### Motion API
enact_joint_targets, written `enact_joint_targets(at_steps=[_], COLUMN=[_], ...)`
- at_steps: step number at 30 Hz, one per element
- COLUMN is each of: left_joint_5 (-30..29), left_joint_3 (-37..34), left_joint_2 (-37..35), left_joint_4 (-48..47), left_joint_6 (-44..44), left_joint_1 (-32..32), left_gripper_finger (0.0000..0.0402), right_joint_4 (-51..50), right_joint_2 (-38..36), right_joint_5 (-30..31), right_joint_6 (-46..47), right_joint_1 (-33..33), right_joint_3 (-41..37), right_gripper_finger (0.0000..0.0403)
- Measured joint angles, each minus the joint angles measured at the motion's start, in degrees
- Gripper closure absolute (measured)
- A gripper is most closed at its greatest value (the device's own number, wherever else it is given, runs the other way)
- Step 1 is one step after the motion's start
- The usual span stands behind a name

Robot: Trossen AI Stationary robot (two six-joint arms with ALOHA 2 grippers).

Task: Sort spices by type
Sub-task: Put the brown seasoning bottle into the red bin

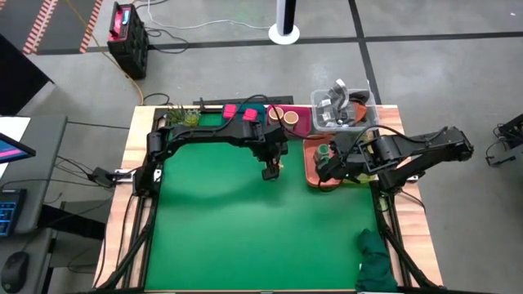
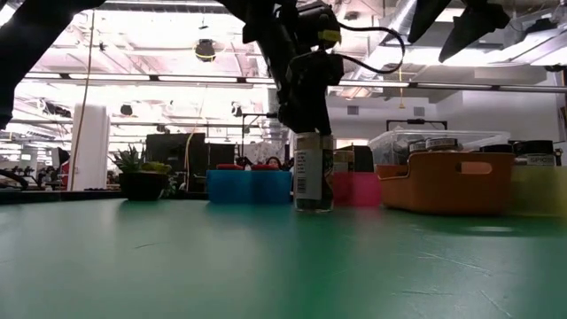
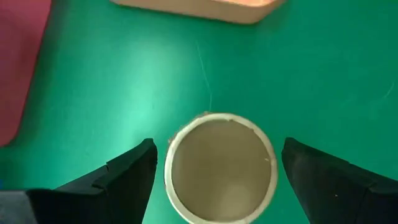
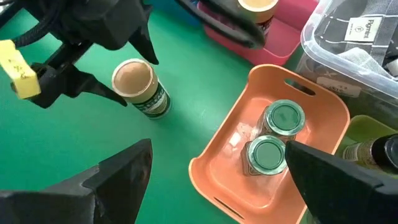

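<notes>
A tan-topped spice jar [image 3: 221, 168] stands upright on its base on the green mat [image 3: 112, 93]; the low view [image 2: 312, 173] and the right wrist view [image 4: 140, 87] show it too. My left gripper [image 3: 219, 146] hangs open just above it. Its fingers straddle the lid, and a thin gap shows on each side. Two green-topped jars [image 4: 283, 118] [image 4: 267, 154] stand in the orange bin [image 4: 273, 73]. My right gripper [image 4: 219, 149] waits open above that bin, with nothing between its fingers.
Along the far edge stand a blue bin [image 2: 248, 186] with red tins [image 1: 237, 112], a pink bin [image 1: 301, 124] with tan-topped jars [image 1: 288, 117], and a clear tub [image 1: 343, 104]. A yellow-green bin [image 4: 367, 134] sits beside the orange one. A green cloth [image 1: 376, 260] lies near right. Open mat spreads toward the near edge.
</notes>
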Motion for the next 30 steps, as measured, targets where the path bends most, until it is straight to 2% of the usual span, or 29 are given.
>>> enact_joint_targets(at_steps=[4,11,16,20,23,27,30], left_joint_5=[-2.86,-3.32,-3.3,-3.75,-7.44,-10.97,-11.17], left_joint_3=[3.58,10.18,10.98,8.34,4.04,-4.28,-11.5], left_joint_2=[0.09,0.0,-1.11,-5.43,-10.31,-18.54,-24.81], left_joint_4=[-3.15,-10.92,-17.98,-16.83,-12.26,-3.94,1.68], left_joint_6=[1.35,1.74,2.29,1.41,0.0,-1.11,-3.19], left_joint_1=[0.3,1.07,1.27,0.31,-0.55,-1.5,-2.41], left_gripper_finger=[0.0071,0.0071,0.0071,0.0071,0.0071,0.0071,0.0071], right_joint_4=[0.0,0.07,3.33,15.27,26.0,31.23,33.1], right_joint_2=[0.0,0.0,-0.06,-0.28,-0.14,0.72,0.78], right_joint_5=[-0.83,-3.89,-3.98,-4.12,-4.69,-5.23,-5.26], right_joint_6=[-0.49,-4.95,-7.43,-7.5,-7.52,-9.18,-16.87], right_joint_1=[0.0,1.13,4.07,5.34,5.73,5.77,5.07], right_joint_3=[0.0,0.0,-2.35,-11.23,-17.71,-19.85,-19.52], right_gripper_finger=[0.0013,0.0013,0.0013,0.0013,0.0013,0.0013,0.0013])
